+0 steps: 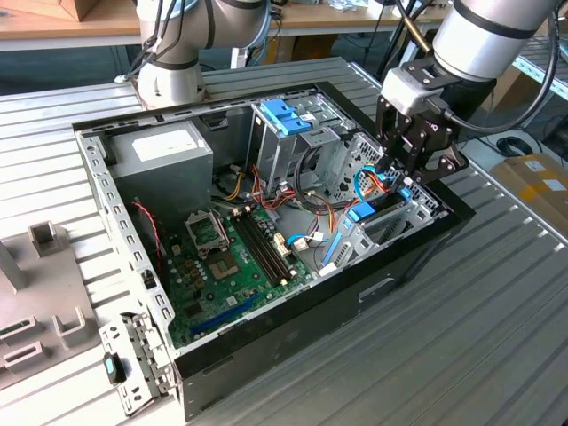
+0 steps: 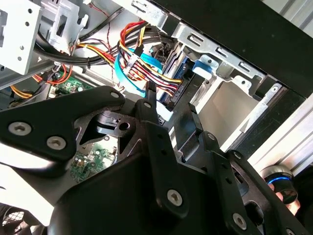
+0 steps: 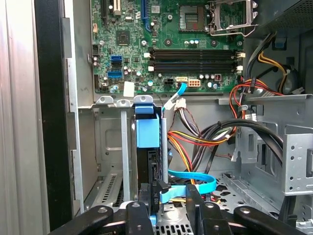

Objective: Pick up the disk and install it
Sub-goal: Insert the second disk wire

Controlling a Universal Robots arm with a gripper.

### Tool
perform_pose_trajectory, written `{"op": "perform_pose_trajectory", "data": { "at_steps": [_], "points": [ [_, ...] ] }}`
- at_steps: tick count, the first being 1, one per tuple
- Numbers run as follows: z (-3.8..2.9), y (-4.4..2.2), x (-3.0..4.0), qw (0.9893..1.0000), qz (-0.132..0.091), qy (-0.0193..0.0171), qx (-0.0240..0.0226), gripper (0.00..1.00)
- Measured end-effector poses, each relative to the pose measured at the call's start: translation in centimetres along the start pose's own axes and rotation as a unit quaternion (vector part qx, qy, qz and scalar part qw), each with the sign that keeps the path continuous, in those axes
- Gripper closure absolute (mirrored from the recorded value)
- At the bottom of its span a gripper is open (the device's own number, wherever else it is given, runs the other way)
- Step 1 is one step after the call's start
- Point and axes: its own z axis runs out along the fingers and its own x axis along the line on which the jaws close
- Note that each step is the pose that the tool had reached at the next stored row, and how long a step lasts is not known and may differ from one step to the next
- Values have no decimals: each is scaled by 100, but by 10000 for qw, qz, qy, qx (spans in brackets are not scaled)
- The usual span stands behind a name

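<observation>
I see the disk [image 3: 147, 132] standing on edge in the metal drive bay [image 3: 110, 147] at the exterior view's right end of the open computer case [image 1: 293, 355], its blue carrier tab uppermost; in the exterior view the disk [image 1: 364, 213] sits low in that bay, beside the motherboard [image 1: 231, 257]. My pincer [image 1: 410, 169] hangs just above the bay, over the disk's cabled end, and I cannot tell whether its fingers are spread or pinching anything (the linkage hides the tips). In the first wrist view a light blue data cable [image 3: 193, 188] loops just beside the disk, with a bundle of coloured power wires [image 3: 195, 139] next to it. The case lies on a ribbed metal surface [image 1: 497, 319].
</observation>
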Motion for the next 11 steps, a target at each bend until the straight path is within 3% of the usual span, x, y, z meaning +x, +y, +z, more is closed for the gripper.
{"op": "perform_pose_trajectory", "data": {
  "at_steps": [6, 8, 9, 11],
  "points": [
    [2, 0, 0, 10000, 0, -1, 0, 60],
    [2, 0, 0, 10000, 0, -1, 0, 73],
    [2, 0, 0, 10000, 0, -1, 0, 73],
    [3, 0, 0, 10000, 0, -1, 0, 84]
  ]
}}
